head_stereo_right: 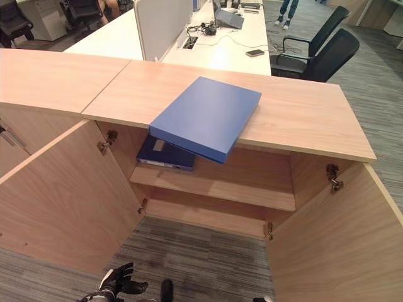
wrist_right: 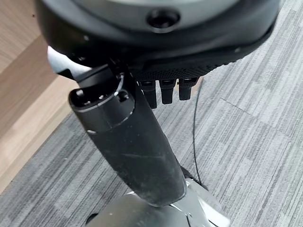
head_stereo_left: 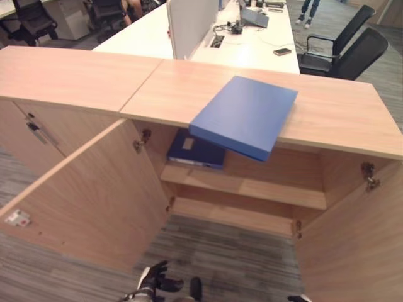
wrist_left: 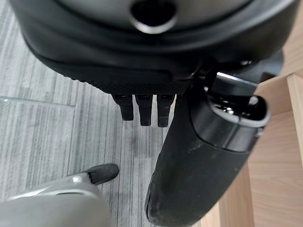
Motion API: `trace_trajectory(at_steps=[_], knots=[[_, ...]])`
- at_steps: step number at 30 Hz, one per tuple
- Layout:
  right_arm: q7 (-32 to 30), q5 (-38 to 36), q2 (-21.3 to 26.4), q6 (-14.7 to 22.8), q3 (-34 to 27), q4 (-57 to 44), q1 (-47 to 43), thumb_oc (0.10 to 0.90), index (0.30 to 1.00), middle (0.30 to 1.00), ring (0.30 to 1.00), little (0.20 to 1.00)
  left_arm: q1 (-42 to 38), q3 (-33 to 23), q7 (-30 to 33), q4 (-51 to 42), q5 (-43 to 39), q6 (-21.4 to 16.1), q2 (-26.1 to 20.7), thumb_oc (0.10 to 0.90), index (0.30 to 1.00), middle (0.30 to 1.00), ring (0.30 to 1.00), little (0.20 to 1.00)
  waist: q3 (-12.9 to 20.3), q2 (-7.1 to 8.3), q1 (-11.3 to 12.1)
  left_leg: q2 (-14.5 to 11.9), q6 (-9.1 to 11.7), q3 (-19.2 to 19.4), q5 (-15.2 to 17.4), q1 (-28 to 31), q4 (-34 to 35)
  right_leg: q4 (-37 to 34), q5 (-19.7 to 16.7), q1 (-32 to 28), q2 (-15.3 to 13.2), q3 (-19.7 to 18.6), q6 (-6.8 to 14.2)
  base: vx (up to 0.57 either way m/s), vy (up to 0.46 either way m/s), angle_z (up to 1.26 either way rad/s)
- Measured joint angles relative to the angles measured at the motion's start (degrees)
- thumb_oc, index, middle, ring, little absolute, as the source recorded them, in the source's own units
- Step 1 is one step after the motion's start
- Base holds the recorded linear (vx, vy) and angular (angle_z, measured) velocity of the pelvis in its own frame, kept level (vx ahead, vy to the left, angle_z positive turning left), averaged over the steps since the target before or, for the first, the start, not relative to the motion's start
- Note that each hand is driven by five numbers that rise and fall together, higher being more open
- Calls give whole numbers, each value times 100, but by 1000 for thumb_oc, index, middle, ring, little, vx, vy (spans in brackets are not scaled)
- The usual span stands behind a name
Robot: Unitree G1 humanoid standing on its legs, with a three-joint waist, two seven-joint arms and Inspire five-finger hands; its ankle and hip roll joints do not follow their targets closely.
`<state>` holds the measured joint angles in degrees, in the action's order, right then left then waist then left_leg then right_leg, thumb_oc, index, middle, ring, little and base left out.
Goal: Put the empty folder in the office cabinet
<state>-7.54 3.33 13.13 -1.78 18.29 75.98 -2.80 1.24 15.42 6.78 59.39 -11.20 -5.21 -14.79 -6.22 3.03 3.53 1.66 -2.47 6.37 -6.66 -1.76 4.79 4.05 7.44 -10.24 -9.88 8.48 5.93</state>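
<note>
We see the blue folder [head_stereo_left: 245,114] lying flat on the cabinet top [head_stereo_left: 82,78], its near corner jutting out past the front edge, above the open compartment. We judge it stiff and light, being empty, with a smooth cover that may slide; the overhanging corner looks the best place to take hold, one robot hand under and one on top. We count two folders: this one, and a second blue folder [head_stereo_left: 196,151] lying on the upper shelf [head_stereo_left: 264,189] inside. The cabinet [head_stereo_right: 315,126] has two doors swung open, the left door [head_stereo_left: 94,201] and the right door [head_stereo_right: 334,239]. The left robot hand [head_stereo_left: 154,280] hangs low over the carpet, fingers loosely spread, holding nothing. The right robot hand [wrist_right: 163,92] also hangs over the carpet, relaxed and empty.
</note>
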Motion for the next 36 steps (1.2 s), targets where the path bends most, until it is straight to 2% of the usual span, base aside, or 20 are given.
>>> trace_trajectory(at_steps=[7, 8, 10, 11, 13, 14, 15, 17, 18, 20, 22, 24, 25, 28, 31, 33, 36], knots=[[-5, -4, 69, -12, 6, -172, 172, 800, 900, 900, 900, 900, 218, 6, -29, -64, -446, 14, 55, 800, 900, 900, 900, 900, 292, -40, -18, 123, -133, 27, 113, 93, 8, 897, 36, 355, -182, 18, 73, 60, 168, -3], [-20, -5, 167, -14, 5, -230, 125, 800, 900, 900, 900, 900, 316, 25, -111, -391, -664, 98, 66, 800, 900, 900, 900, 900, 289, -124, -11, 137, -193, 36, 156, 81, 8, 1705, 37, 776, -281, 17, 69, 46, 161, 1], [-6, -9, 277, -55, 15, -379, 137, 800, 900, 900, 900, 900, 528, 62, -177, -1069, -842, 169, 3, 800, 900, 900, 900, 900, 259, -180, -29, 186, -278, 55, 172, 164, 9, 2585, -20, 1206, -458, 65, 5, 23, 92, 4], [-23, 1, 326, -108, 32, -583, 168, 800, 900, 900, 900, 900, 901, 73, -235, -2142, -1129, 260, -167, 800, 900, 900, 900, 900, 195, -223, -18, 262, -370, 70, 184, 238, 8, 3166, 101, 1500, -658, 182, -23, 8, 16, 6], [-25, -1, 352, -115, 48, -611, 187, 800, 900, 900, 900, 900, 1051, 42, -293, -2870, -1350, 109, -288, 800, 900, 900, 900, 900, 207, -224, -13, 315, -398, 46, 195, 236, 10, 2923, 235, 1597, -667, 264, 52, 0, -33, 17], [-25, -1, 333, -114, 32, -607, 178, 800, 900, 900, 900, 900, 1001, -12, -292, -3047, -1465, -1, -304, 800, 900, 900, 900, 900, 207, -233, -13, 319, -408, 65, 188, 196, 10, 2541, 233, 1607, -608, 312, 8, 4, -106, 18], [8, 7, 346, -126, -2, -667, 145, 800, 900, 900, 900, 900, 953, -87, -245, -3384, -1575, 107, -388, 800, 900, 900, 900, 900, 191, -245, -15, 328, -437, 46, 186, 184, 6, 2227, 289, 1762, -516, 312, 1, 4, -106, 9], [25, 32, 319, -121, -63, -678, 44, 800, 900, 900, 900, 900, 1246, -315, -248, -4322, -1614, 210, -609, 800, 900, 900, 900, 900, 28, -248, -36, 282, -410, 79, 167, 188, 6, 1394, 229, 1648, -354, 404, 44, 22, -64, -5], [5, 25, 302, -132, -122, -653, 76, 800, 900, 900, 900, 900, 1302, -447, -263, -4646, -1662, 5, -662, 800, 900, 900, 900, 900, -46, -264, -23, 288, -397, 72, 156, 212, 7, 926, 14, 1558, -310, 478, 58, 66, -168, 7], [19, 48, 289, -145, -161, -658, 127, 800, 900, 900, 900, 900, 1433, -747, -180, -5282, -1676, 110, -665, 800, 900, 900, 900, 900, -53, -262, 26, 280, -361, 82, 151, 206, 8, 679, -335, 1423, -269, 464, 63, 67, -186, 4], [12, 59, 280, -135, -202, -669, 233, 800, 900, 900, 900, 900, 1545, -1171, 99, -6237, -1442, -76, -618, 800, 900, 900, 900, 900, -113, -260, 155, 199, -239, 15, 144, 210, 5, 218, -705, 1261, -125, 511, 61, 57, -162, 6], [-15, 21, 164, -112, -257, -749, 452, 800, 900, 900, 900, 900, 1542, -1476, 548, -6685, -897, -165, -626, 800, 900, 900, 900, 900, -121, -209, 174, 103, -81, -76, 125, 302, -13, -115, -854, 1006, 15, 615, 0, 71, -144, 17], [-67, -15, 77, -98, -290, -817, 546, 800, 900, 900, 900, 900, 1511, -1708, 888, -6889, -351, -187, -633, 800, 900, 900, 900, 900, -124, -156, 224, 38, -9, -78, 168, 378, -13, -269, -879, 861, 113, 619, -43, 71, -143, -1], [-86, -164, -88, -50, -328, -811, 746, 800, 900, 900, 900, 900, 1051, -2222, 1761, -6959, 764, -341, -705, 800, 900, 900, 900, 900, -100, 1, 314, -136, 152, -88, 206, 459, -15, -662, -997, 581, 337, 642, -151, 40, -102, -5], [-129, -178, -168, 13, -328, -744, 731, 800, 900, 900, 900, 900, 707, -2209, 2190, -6942, 1758, -333, -1116, 800, 900, 900, 900, 900, -76, 93, 306, -208, 180, -91, 203, 497, -15, -917, -1110, 409, 459, 648, -222, 25, -51, -4], [-143, -176, -154, 38, -318, -710, 662, 800, 900, 900, 900, 900, 532, -2140, 2194, -6954, 2131, -354, -1158, 800, 900, 900, 900, 900, -73, 73, 284, -225, 192, -88, 195, 524, -16, -942, -1122, 384, 472, 647, -246, 29, -37, -1], [-189, -154, -176, 55, -242, -527, 506, 800, 900, 900, 900, 900, 292, -1746, 2190, -7044, 2748, -376, -1545, 800, 900, 900, 900, 900, -70, 65, 262, -240, 220, -63, 220, 615, -15, -945, -1100, 308, 487, 629, -243, 24, -7, -3]])
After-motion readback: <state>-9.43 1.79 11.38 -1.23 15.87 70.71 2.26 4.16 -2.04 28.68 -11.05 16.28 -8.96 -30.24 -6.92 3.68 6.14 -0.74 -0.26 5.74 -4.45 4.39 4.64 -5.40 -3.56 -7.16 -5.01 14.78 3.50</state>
